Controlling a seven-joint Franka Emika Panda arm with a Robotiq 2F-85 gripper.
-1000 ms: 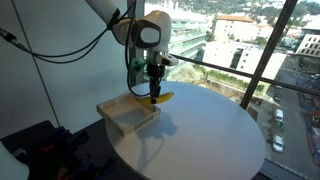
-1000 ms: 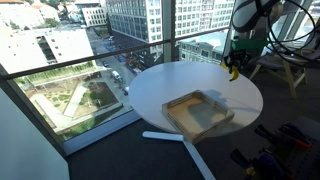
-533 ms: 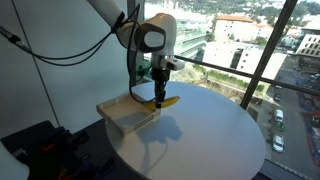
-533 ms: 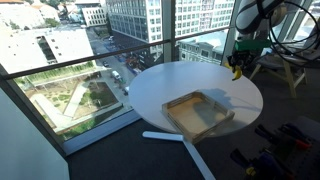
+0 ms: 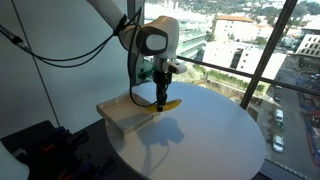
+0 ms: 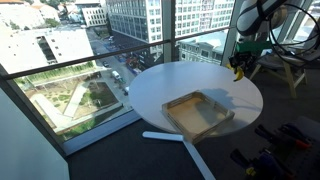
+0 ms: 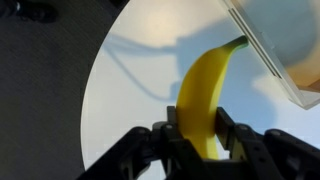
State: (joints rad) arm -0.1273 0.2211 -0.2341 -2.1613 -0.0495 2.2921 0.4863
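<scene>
My gripper (image 5: 162, 97) is shut on a yellow banana (image 5: 170, 102) and holds it above the round white table (image 5: 215, 135), just past the edge of a shallow wooden tray (image 5: 128, 115). In the wrist view the banana (image 7: 205, 85) sits between the two black fingers (image 7: 200, 125) and its tip points toward the tray's side. In an exterior view the gripper (image 6: 238, 70) with the banana (image 6: 237, 72) hangs over the table's far edge, apart from the tray (image 6: 198, 112).
The tray lies near the table's edge (image 6: 150, 105). Large windows (image 5: 240, 50) stand behind the table. Cables and equipment (image 6: 275, 145) lie on the dark floor beside the table.
The gripper has moved a little away from the tray and slightly down with the banana still in it. The tray has not moved.
</scene>
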